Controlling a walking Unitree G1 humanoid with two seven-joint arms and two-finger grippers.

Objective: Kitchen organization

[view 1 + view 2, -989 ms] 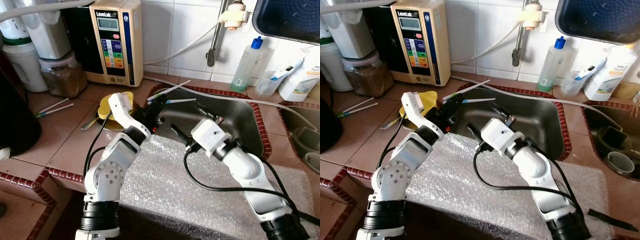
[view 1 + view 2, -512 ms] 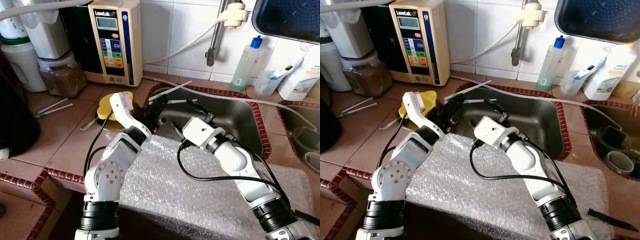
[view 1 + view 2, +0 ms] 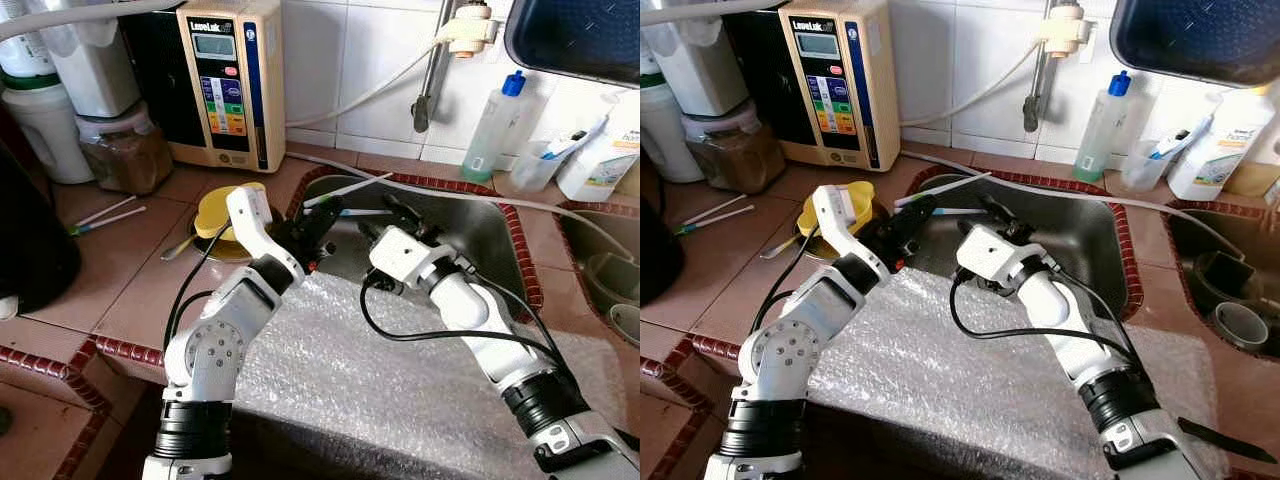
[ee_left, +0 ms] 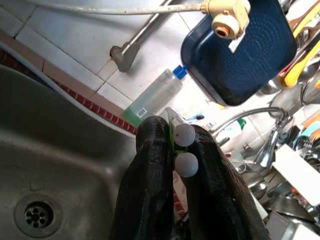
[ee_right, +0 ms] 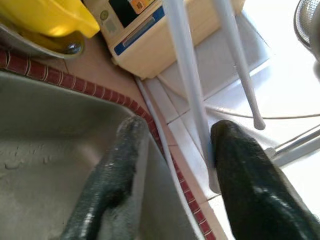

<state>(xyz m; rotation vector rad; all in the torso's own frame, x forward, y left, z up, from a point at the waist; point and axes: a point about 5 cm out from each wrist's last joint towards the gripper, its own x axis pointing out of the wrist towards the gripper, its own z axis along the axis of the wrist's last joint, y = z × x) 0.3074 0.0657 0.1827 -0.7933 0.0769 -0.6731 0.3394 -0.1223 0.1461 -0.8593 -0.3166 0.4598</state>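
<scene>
2 chopsticks (image 4: 184,149) in left tool (image 4: 180,165), right tool (image 5: 172,165) parted

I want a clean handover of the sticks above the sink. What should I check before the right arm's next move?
1. Left end effector shut on the two thin white plastic sticks: ok.
2. Right end effector open beside them: ok.
3. One stick within the right gap, lying against a finger: ok.
4. Second stick within that gap too: cannot tell.
5. Stainless steel sink under the sticks to catch a drop: ok.
</scene>
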